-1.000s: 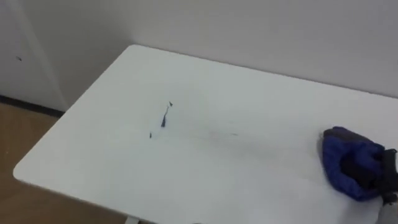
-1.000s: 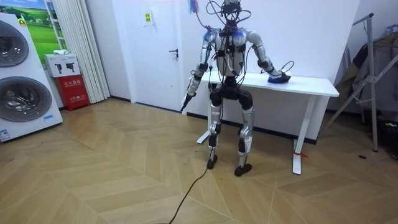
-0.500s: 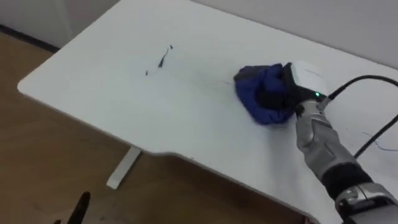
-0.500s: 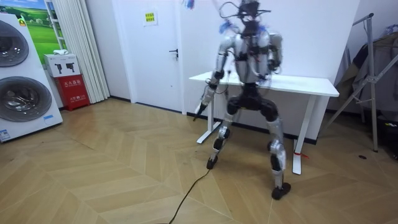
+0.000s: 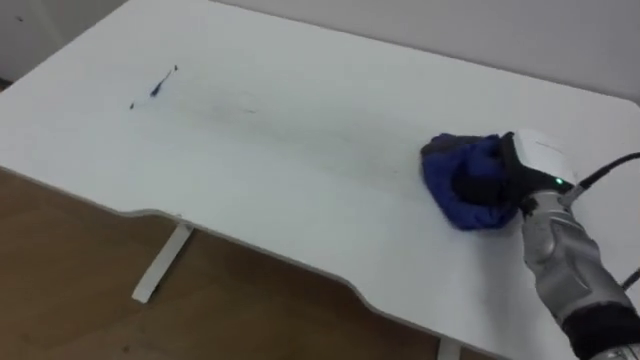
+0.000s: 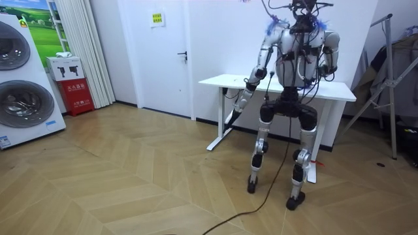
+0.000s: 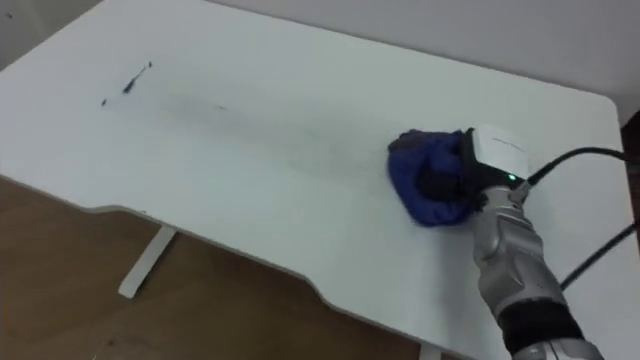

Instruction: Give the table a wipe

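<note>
Left eye view puts your right hand [image 5: 532, 168] on the crumpled blue cloth [image 5: 455, 185], its dark fingers [image 5: 478, 188] curled into the folds and clamped on it, near the right end of the white rectangular table [image 5: 300, 130]. The cloth lies bunched against the tabletop. Well apart from it, toward the far left corner, sit the small dark blue marks [image 5: 157, 87].

Judge the cloth as soft, light and limp. It will likely fold under your palm and slide on the smooth top unless you press down through it. Hold it at the bunched middle, not at an edge, so it doesn't roll out from beneath.

Room view has you standing at the table's long side, your left hand [image 6: 232, 117] hanging low by its left end. You cannot tell whether its fingers are apart or closed.
</note>
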Controlling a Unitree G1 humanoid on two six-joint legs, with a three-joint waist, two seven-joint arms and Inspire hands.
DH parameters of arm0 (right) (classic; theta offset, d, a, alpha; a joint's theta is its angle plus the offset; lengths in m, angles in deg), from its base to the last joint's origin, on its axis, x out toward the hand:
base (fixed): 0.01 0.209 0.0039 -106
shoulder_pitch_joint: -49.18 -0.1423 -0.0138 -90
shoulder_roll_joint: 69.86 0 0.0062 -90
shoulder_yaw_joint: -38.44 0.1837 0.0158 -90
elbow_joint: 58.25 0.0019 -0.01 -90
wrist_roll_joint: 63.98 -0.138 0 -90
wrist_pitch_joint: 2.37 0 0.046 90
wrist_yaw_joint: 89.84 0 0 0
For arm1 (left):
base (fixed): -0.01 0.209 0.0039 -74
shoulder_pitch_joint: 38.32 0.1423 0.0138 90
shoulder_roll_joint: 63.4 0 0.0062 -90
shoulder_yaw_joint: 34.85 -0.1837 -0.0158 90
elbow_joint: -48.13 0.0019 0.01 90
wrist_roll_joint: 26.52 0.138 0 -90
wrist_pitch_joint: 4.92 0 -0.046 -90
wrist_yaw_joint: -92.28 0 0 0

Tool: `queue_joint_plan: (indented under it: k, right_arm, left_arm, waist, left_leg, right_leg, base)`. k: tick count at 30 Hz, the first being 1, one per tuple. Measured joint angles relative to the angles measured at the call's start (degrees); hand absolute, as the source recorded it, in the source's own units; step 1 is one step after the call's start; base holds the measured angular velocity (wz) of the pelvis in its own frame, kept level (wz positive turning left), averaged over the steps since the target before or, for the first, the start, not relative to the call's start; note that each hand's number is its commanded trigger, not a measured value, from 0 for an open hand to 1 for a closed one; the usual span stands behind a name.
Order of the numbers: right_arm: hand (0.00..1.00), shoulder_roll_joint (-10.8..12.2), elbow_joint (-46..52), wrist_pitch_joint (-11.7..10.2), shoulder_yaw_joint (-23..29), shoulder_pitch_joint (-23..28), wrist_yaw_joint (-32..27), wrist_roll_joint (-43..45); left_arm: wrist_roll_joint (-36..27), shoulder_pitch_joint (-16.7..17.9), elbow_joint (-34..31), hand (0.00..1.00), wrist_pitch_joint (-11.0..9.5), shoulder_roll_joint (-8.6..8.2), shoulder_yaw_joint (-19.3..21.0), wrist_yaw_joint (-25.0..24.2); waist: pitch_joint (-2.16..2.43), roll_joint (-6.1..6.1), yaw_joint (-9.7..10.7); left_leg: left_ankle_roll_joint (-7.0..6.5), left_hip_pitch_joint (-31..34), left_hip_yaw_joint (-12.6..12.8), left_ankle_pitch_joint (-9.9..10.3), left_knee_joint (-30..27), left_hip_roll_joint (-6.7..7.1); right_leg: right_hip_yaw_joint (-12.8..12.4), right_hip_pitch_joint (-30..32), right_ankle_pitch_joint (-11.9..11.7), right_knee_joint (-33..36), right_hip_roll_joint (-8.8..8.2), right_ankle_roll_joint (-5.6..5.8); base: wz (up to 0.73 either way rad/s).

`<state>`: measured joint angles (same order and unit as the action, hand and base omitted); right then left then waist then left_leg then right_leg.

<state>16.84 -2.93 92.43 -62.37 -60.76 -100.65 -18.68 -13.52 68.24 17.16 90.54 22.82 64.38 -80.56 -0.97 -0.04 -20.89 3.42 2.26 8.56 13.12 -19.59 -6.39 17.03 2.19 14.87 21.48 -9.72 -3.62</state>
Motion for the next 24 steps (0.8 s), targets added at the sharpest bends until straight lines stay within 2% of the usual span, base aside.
queue_joint_plan:
  k: [1,2,3,4,5,6,7,8,9,10,11,13,15,16,18,21,23,24]
  right_arm:
    - [1.00,0.0,0.3,0.0,-0.3,0.0,0.0,0.4]
    - [1.00,-0.1,0.6,-0.1,-0.3,0.0,-0.1,0.3]
    - [1.00,-0.3,0.5,-0.1,-0.3,0.1,-0.4,-0.2]
    - [1.00,-0.8,0.2,-0.3,0.6,0.4,-0.8,-0.7]
    - [1.00,-0.9,-0.3,-1.0,1.9,1.7,-2.2,-0.8]
    - [1.00,-0.9,-0.7,-1.5,3.1,2.9,-2.9,-0.9]
    - [1.00,-0.8,-1.2,-3.0,5.7,5.9,-5.1,-1.8]
    - [1.00,-0.6,-0.6,-4.6,8.3,9.7,-6.9,-2.4]
    - [1.00,-0.6,-0.5,-5.2,9.3,11.1,-7.7,-2.6]
    - [1.00,-0.6,-0.6,-6.6,11.7,13.7,-9.2,-3.0]
    - [1.00,-0.6,-1.4,-7.5,14.2,15.8,-10.5,-3.1]
    - [1.00,-0.6,-4.0,-7.9,17.4,17.6,-12.4,-3.8]
    - [1.00,-0.7,-6.2,-7.3,19.0,17.9,-13.3,-5.5]
    - [1.00,-0.8,-6.5,-6.3,19.0,17.9,-13.4,-5.8]
    - [1.00,-0.7,-6.1,-5.7,18.2,17.2,-13.1,-5.3]
    - [1.00,-0.7,-5.2,-1.1,14.0,12.3,-10.4,-4.2]
    - [1.00,-0.3,-4.2,2.7,6.4,6.7,-7.6,0.5]
    - [1.00,-0.1,-3.0,3.4,4.5,5.6,-6.6,1.2]
  left_arm:
    - [-0.1,0.0,-0.6,0.00,0.7,-0.40,0.0,0.1]
    - [-0.5,0.1,-1.5,0.00,1.2,-0.43,0.0,0.2]
    - [-1.2,0.1,-2.1,0.00,1.5,-0.40,0.0,0.5]
    - [-1.8,0.6,-3.9,0.00,2.0,-0.39,0.0,1.2]
    - [-2.2,1.0,-4.5,0.00,1.9,-0.15,0.1,1.4]
    - [-2.2,1.0,-4.6,0.00,2.1,-0.07,0.2,1.5]
    - [-2.1,1.2,-5.5,0.00,2.1,-0.03,0.9,1.5]
    - [-2.0,1.7,-6.2,0.00,1.9,-0.05,2.0,1.4]
    - [-2.0,2.0,-6.2,0.00,1.6,-0.02,2.6,1.4]
    - [-2.0,2.6,-6.3,0.00,1.4,0.00,4.0,1.4]
    - [-2.0,3.5,-6.3,0.00,1.2,0.13,4.9,1.4]
    - [-2.0,4.3,-6.3,0.00,1.0,0.45,6.4,1.4]
    - [-2.2,4.9,-6.3,0.00,0.7,0.94,6.4,1.4]
    - [-2.2,5.0,-6.3,0.00,0.4,0.84,6.3,1.3]
    - [-2.1,4.8,-7.7,0.00,0.4,0.33,6.2,1.0]
    - [-1.0,3.5,-8.4,0.00,0.3,0.04,5.7,1.1]
    - [-1.0,2.6,-8.4,0.00,0.5,-0.02,3.9,0.9]
    - [-0.9,2.2,-8.3,0.00,0.5,-0.21,3.8,0.8]
  waist:
    - [0.25,0.22,0.5]
    - [0.31,-0.16,1.2]
    - [0.37,-0.47,1.8]
    - [0.35,-0.81,3.0]
    - [0.38,-1.07,4.6]
    - [0.44,-1.13,5.2]
    - [0.44,-1.18,6.6]
    - [0.54,-1.30,7.5]
    - [0.55,-1.46,8.0]
    - [0.78,-1.74,9.1]
    - [0.91,-1.78,10.4]
    - [1.37,-1.86,11.3]
    - [1.47,-2.03,11.2]
    - [1.46,-2.03,11.3]
    - [1.37,-2.13,11.1]
    - [1.14,-1.81,9.7]
    - [0.87,-1.53,7.8]
    - [0.88,-1.60,7.1]
  left_leg:
    - [-0.11,-0.6,-0.1,-0.3,1.3,0.48]
    - [-0.49,-1.0,-0.3,-0.8,2.9,1.37]
    - [-0.68,-1.0,-0.6,-1.1,3.5,1.82]
    - [-0.93,-1.0,-1.3,-1.3,4.3,2.49]
    - [-1.13,-1.0,-2.8,-1.5,4.5,3.12]
    - [-1.19,-1.2,-3.5,-1.5,4.7,3.31]
    - [-1.23,-1.7,-4.9,-1.5,5.1,3.39]
    - [-1.23,-2.2,-6.0,-1.5,5.3,3.40]
    - [-1.23,-2.7,-6.2,-1.5,5.5,3.46]
    - [-1.23,-3.9,-6.3,-1.5,6.2,3.62]
    - [-1.23,-5.0,-6.4,-1.5,7.0,3.76]
    - [-1.23,-6.7,-6.4,-1.5,8.1,3.82]
    - [-1.24,-8.6,-6.2,-1.5,8.8,3.81]
    - [-1.24,-9.4,-6.2,-1.5,9.2,3.85]
    - [-1.26,-9.5,-6.1,-1.5,9.5,4.03]
    - [-1.27,-9.5,-5.4,-1.5,10.2,4.04]
    - [-1.28,-9.2,-5.3,-1.5,10.1,4.02]
    - [-1.28,-8.9,-5.3,-1.5,10.0,3.99]
  right_leg:
    - [-1.2,-0.2,-0.2,-0.9,0.28,-0.65]
    - [-3.0,0.0,-0.3,-1.2,0.16,-0.47]
    - [-3.2,0.0,-0.3,-1.5,-0.05,-0.33]
    - [-3.9,-0.1,-0.9,-1.9,-0.24,0.70]
    - [-4.1,-0.6,-2.1,-1.9,-0.66,2.75]
    - [-4.1,-0.8,-2.7,-1.9,-0.77,3.63]
    - [-3.4,-1.5,-3.8,-1.8,-0.89,5.70]
    - [-2.6,-2.3,-4.4,-2.0,-0.94,6.80]
    - [-2.4,-3.0,-4.7,-2.4,-0.96,7.34]
    - [-1.5,-4.7,-5.2,-3.5,-1.01,8.11]
    - [-0.9,-6.2,-5.3,-4.4,-1.09,8.28]
    - [-0.4,-7.4,-5.5,-4.8,-1.11,8.61]
    - [0.5,-8.8,-5.7,-5.1,-1.14,8.96]
    - [0.7,-9.6,-5.9,-6.0,-1.12,9.35]
    - [1.1,-10.0,-6.1,-7.2,-1.13,9.65]
    - [0.9,-9.1,-6.1,-7.6,-1.04,9.66]
    - [2.3,-8.1,-6.1,-8.0,-1.00,9.68]
    - [2.5,-7.6,-6.1,-8.1,-0.98,9.72]
  base:
    - [0.03]
    - [0.16]
    - [0.30]
    - [0.44]
    - [0.48]
    - [0.54]
    - [0.44]
    - [0.32]
    - [0.13]
    - [0.09]
    - [0.11]
    - [-0.02]
    - [-0.20]
    - [-0.25]
    - [-0.23]
    - [-0.40]
    - [-0.49]
    - [-0.32]
